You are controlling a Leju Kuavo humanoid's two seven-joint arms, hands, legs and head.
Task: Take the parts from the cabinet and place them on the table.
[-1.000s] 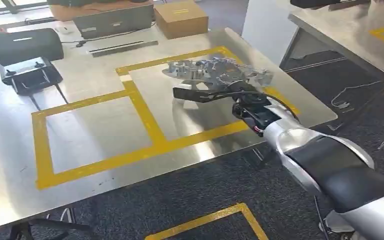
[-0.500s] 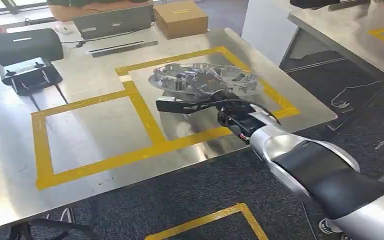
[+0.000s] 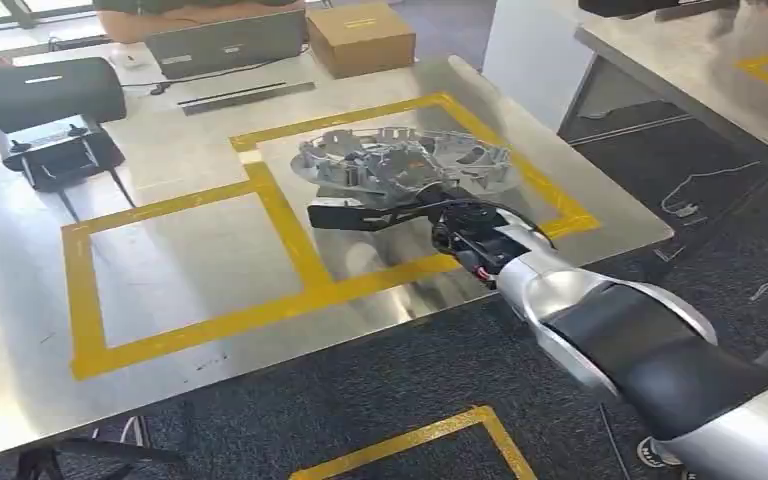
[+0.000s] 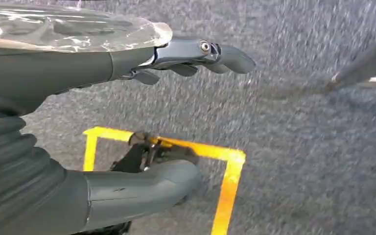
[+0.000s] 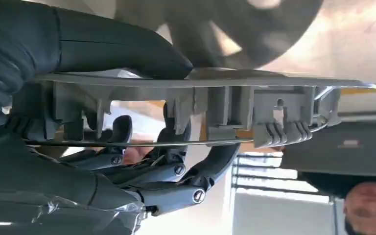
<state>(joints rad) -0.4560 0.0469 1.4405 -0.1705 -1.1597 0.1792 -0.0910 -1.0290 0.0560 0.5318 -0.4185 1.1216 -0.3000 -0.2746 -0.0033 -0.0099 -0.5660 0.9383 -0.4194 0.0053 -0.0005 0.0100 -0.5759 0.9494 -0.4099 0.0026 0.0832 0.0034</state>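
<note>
Head view, R hand [image 3: 457, 222] grips part [image 3: 400, 160]

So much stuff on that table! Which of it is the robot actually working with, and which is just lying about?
Part of the job:
- round grey part, held over the yellow-taped square
- right hand, gripping that part
- steel table, where the part goes

Just lying about:
- cardboard box
- laptop
- black case
- black controller
</note>
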